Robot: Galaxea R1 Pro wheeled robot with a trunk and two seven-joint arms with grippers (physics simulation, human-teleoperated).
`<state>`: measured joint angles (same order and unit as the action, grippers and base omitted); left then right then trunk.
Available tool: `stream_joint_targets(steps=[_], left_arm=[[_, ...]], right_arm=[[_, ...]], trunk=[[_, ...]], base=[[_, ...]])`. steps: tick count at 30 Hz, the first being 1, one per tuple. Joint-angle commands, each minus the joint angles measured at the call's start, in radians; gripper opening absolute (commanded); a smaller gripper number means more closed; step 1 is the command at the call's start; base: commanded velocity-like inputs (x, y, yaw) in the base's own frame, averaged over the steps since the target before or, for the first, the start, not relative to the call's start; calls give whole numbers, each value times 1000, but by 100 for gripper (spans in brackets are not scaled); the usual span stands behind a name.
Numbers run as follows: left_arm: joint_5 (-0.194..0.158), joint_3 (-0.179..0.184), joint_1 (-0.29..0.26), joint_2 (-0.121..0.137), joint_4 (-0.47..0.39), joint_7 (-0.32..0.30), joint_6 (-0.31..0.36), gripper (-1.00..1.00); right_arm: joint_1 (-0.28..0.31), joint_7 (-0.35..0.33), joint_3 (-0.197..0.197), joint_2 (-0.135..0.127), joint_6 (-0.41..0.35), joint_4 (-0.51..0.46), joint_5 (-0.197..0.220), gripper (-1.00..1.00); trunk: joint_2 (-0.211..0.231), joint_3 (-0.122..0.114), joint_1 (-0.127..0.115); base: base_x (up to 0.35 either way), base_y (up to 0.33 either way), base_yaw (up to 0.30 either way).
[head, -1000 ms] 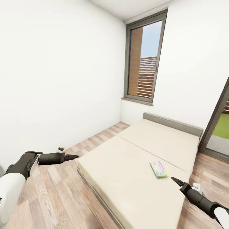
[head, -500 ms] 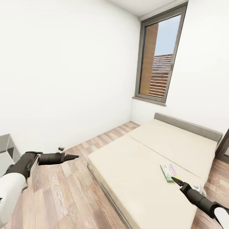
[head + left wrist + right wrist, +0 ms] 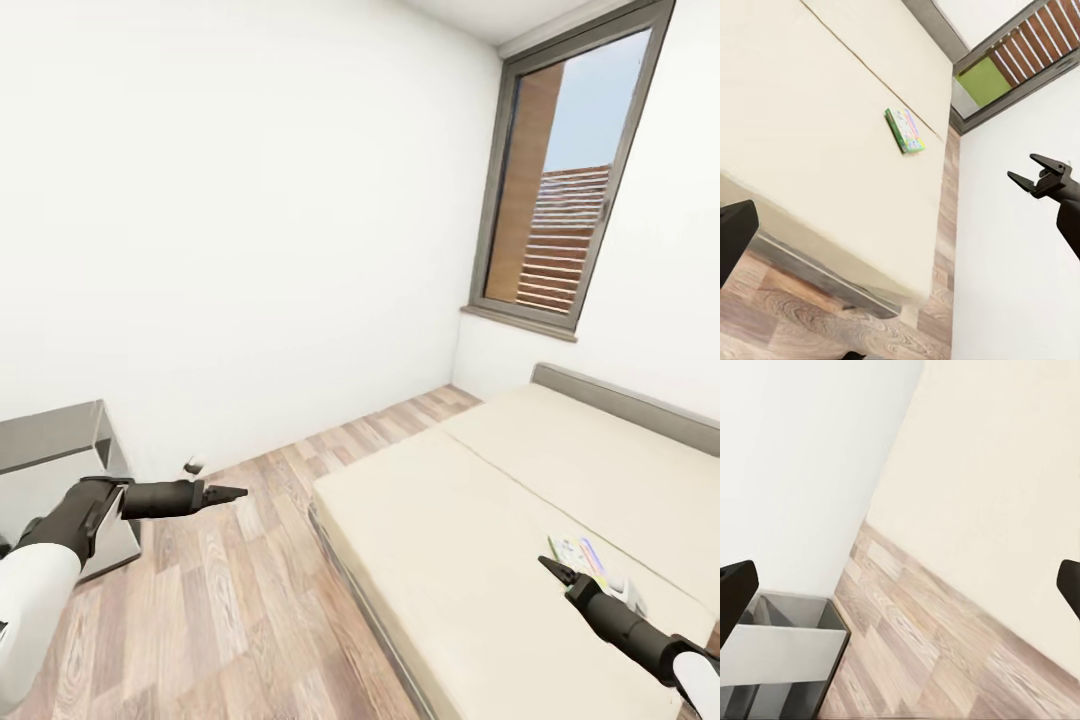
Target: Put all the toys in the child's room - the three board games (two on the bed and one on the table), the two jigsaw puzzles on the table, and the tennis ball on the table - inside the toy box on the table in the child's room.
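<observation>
Since the whole head view has slid, with the window and bed now further to its right than a second ago and a grey cabinet newly in sight at its left, the camera has turned, not the things.

Change: the low wide bed with beige mattress (image 3: 520, 520) and the dark-framed tall window (image 3: 565, 190) sit further right; the grey box-shaped cabinet (image 3: 60, 470) has come into sight by the white wall (image 3: 250, 220).

Meaning for the task: I judge the robot is turning away from the bed, probably toward the table, with nothing carried; the game on the bed is not yet collected.

Board game: the flat green-edged, cartoon-covered box (image 3: 904, 130) lies flat on the mattress, near the bed's far side edge as the left wrist view shows it; in the head view it lies just behind the right gripper's tip.

Long axis: it runs roughly along the bed's length, one short end toward the headboard; the printed cover faces up.

Left gripper (image 3: 228, 492): held out over the wood-plank floor (image 3: 230, 610), holding nothing; the two black fingers are spread wide apart.

Right gripper (image 3: 1044, 174): jaws parted and empty, clear in the left wrist view; it hangs above the bed near the game without touching it.

Other toys: none visible here.
</observation>
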<state>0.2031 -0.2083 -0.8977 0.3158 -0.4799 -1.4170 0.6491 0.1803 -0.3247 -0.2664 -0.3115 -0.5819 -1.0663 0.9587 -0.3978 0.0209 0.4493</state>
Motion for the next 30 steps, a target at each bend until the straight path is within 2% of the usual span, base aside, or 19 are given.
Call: stream_joint_targets(steps=[1,17,30], left_arm=[[10,-6,-1,-1,0,-8,10,100],[12,-5,-1,-1,0,-8,10,100],[12,-6,-1,-1,0,-8,11,100]], right_arm=[[1,-2,-2,0,-7,0,3,100],[1,-1,-2,0,-6,0,3,100],[1,-3,-3,0,-6,0,4,100]], trunk=[[-2,2,1],[-2,-5,1],[-2,-19,1]], base=[[0,0,290],[-26,-34,286],[-33,-25,229]])
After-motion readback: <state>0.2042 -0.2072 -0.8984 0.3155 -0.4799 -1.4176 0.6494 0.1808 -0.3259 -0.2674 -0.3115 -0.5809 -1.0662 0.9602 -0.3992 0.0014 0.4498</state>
